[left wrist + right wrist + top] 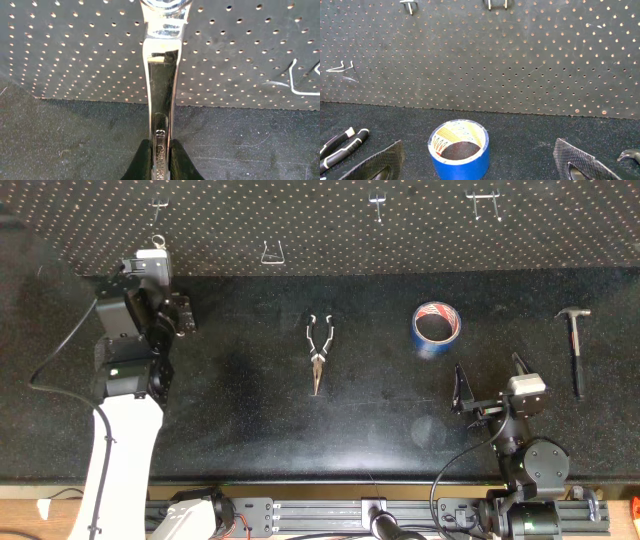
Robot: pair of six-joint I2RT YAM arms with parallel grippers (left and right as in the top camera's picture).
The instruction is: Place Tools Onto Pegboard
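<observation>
1. At the far left, your left tool [160, 164] is clenched on the wrench [161, 80]. Both fingers [142, 161] press on its shank. The wrench stands straight out from them, with its ring end up at the face of the pegboard [60, 45] (you cannot tell whether it touches the board).
2. A little to the right, a wire hook [272, 254] sits low on the pegboard, just above the far edge of the tabletop [240, 400].
3. The pliers [319, 352] lie on the tabletop around the middle. Their handles point toward the pegboard and their nose points toward the near edge.
4. The blue tape roll [437, 326] lies flat on the tabletop, right of the pliers and well apart from them, with its opening facing up. Two more hooks [377, 202] hang higher on the pegboard, one to the left of the roll and one to its right.
5. Your right tool [490, 380] is released, with its fingers [380, 162] spread wide. It is held well above the tabletop on the near side of the tape roll (its wrist camera looks squarely at the roll).
6. The hammer [574, 348] lies at the far right, head toward the pegboard and handle toward the near edge.
</observation>
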